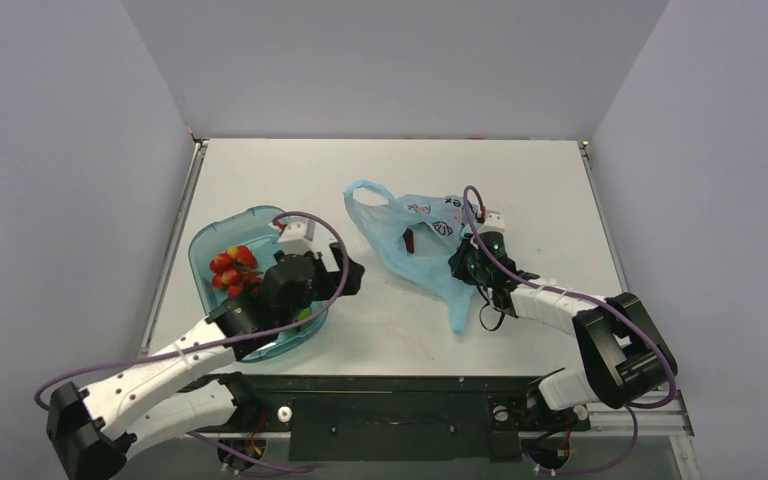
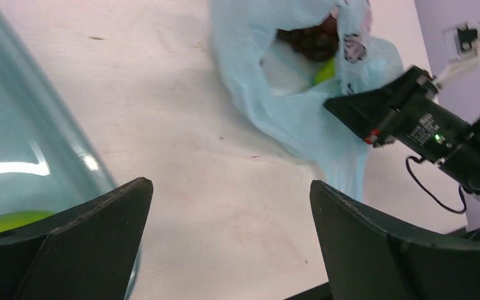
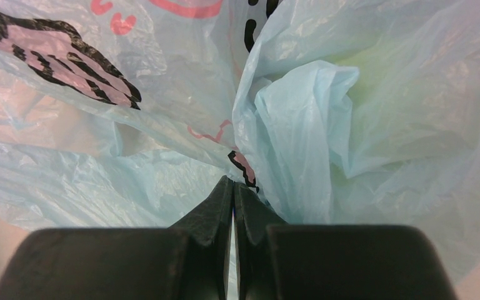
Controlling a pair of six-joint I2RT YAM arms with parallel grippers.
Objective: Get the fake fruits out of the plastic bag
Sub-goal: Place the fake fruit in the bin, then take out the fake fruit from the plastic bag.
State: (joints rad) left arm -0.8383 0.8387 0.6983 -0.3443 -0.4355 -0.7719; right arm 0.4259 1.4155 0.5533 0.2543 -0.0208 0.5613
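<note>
The light-blue plastic bag [image 1: 415,235] lies crumpled mid-table. My right gripper [image 1: 467,263] is shut on a fold of its film [image 3: 233,184] at the bag's near right side. In the left wrist view the bag's mouth [image 2: 287,106] shows a dark purple grape bunch [image 2: 312,40] and a green fruit [image 2: 326,72] inside. A red berry cluster [image 1: 231,267] and a green fruit [image 1: 303,318] lie in the teal tray [image 1: 205,245]. My left gripper [image 1: 334,272] is open and empty, high over the table between tray and bag [image 2: 231,187].
The teal tray's wall [image 2: 25,125] is close on the left of my left gripper, a green fruit [image 2: 12,222] behind it. The right arm's cable [image 1: 485,318] loops beside the bag. Walls close in the table at back and sides.
</note>
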